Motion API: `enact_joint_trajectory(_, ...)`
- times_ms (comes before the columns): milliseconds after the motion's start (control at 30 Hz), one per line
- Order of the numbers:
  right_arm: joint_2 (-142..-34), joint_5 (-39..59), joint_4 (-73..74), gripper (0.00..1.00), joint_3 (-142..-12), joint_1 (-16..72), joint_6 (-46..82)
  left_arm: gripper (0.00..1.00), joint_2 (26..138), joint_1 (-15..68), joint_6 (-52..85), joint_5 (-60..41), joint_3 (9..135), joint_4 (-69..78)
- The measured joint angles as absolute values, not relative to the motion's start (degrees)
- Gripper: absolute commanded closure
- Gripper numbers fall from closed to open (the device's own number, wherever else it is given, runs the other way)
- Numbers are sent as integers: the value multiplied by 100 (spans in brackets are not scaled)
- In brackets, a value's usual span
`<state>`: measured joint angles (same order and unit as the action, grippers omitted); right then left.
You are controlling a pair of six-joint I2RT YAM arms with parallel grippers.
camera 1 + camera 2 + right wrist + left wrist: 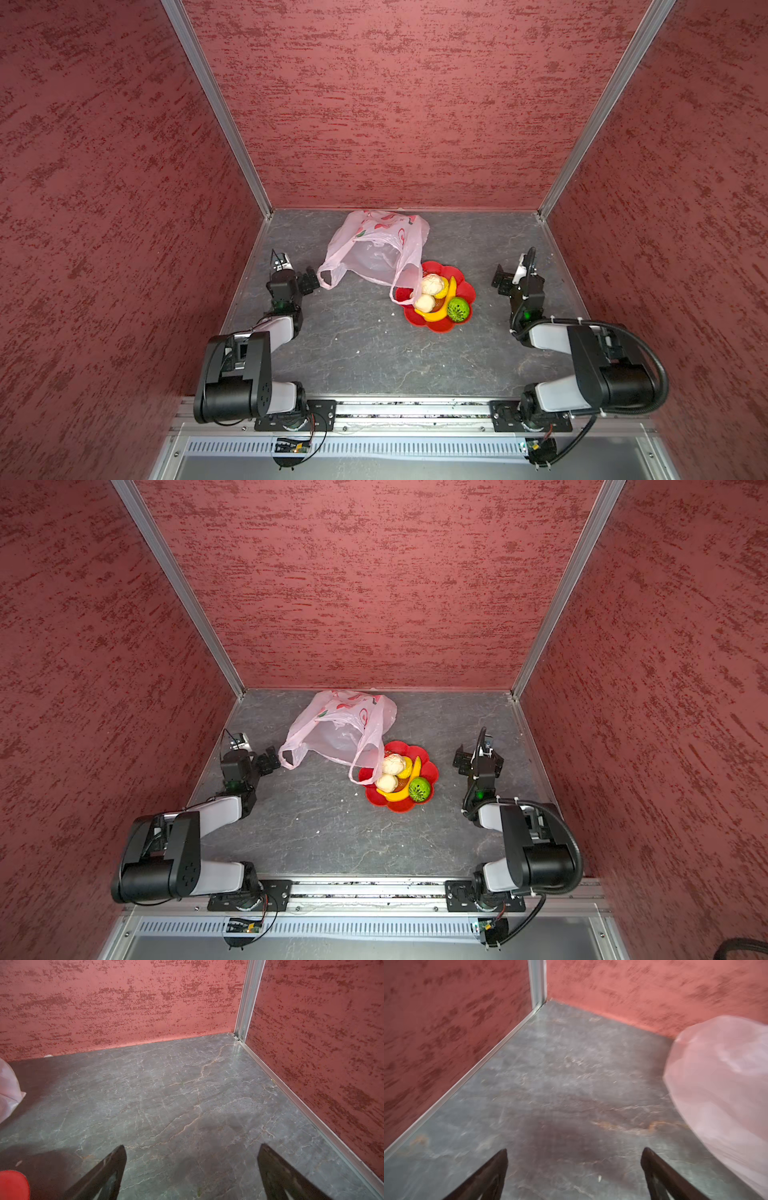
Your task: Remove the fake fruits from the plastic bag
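Pink bag [374, 253]; handle [411, 276] seemingly overlaps dish [467, 293] holding fruits [432, 284].

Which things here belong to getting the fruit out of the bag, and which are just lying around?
Job: plastic bag, red flower-shaped dish, banana, green speckled ball, two beige lumpy balls, orange-yellow round fruit.
Just there: white specks.

A lab robot cell. Red textured panels [395, 104] joined by aluminium posts [217, 108] box in a grey stone-look surface [374, 353] ahead of and beside the left gripper [309, 281] and right gripper [500, 281]. Well behind them, a metal rail [411, 411] bears black arm mounts [295, 415], with a slotted cable duct [395, 448] just past it.
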<state>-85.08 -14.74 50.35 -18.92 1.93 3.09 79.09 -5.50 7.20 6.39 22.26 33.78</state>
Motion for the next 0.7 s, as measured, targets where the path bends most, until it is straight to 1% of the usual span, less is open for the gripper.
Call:
enact_joint_trajectory(100, -8648, -1334, 5614, 1, -1621, 71, 290, 1, 8136, -384, 565, 513, 1944, 4165)
enact_joint_trajectory(200, -8807, -1221, 6134, 1, -1389, -38, 294, 1, 8621, -45, 303, 526, 1846, 4934)
enact_joint_trajectory(300, -8851, -1223, 6281, 1, -1411, -73, 307, 1, 8820, 121, 143, 502, 1881, 5057)
enact_joint_trajectory(467, -8851, -1225, 6410, 1, -1468, -86, 320, 1, 8814, -104, 137, 366, 2088, 5096)
enact_joint_trajectory(700, -8853, -1221, 6407, 1, -1507, -106, 342, 1, 8814, -106, 137, 301, 2102, 5105)
